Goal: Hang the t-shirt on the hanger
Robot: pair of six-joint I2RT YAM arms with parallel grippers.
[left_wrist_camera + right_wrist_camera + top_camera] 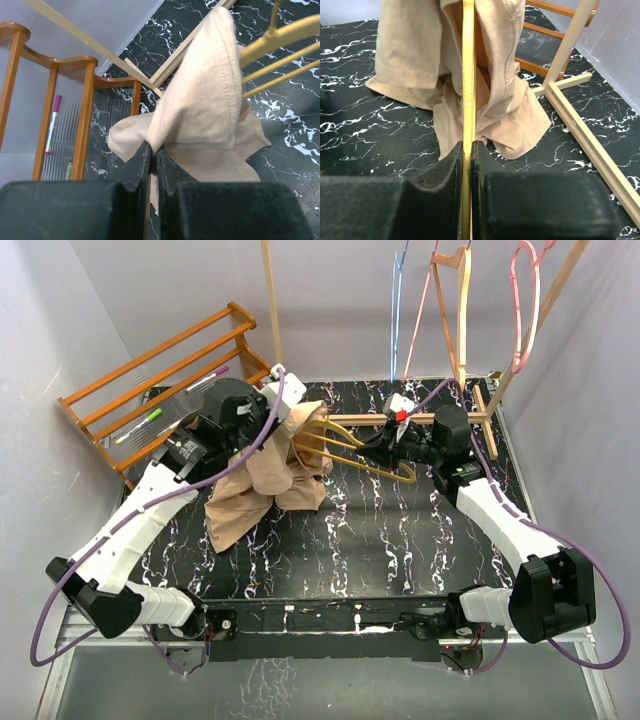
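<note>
The tan-beige t-shirt (262, 490) hangs bunched from my left gripper (285, 412) down onto the black marbled table; it also shows in the left wrist view (200, 105) and the right wrist view (415, 50). My left gripper (153, 149) is shut on a fold of the t-shirt's hem. The mustard-yellow hanger (350, 445) is held level above the table, its left end inside the t-shirt. My right gripper (388, 448) is shut on the hanger (468, 75), seen edge-on between the pads. The hanger's bars also show in the left wrist view (280, 45).
An orange wooden rack (160, 370) with pens stands at the back left. A light wooden stand (480, 390) at the back right carries pink (525, 310), blue (398, 300) and wooden (462, 300) hangers; its long base bar runs behind my right gripper.
</note>
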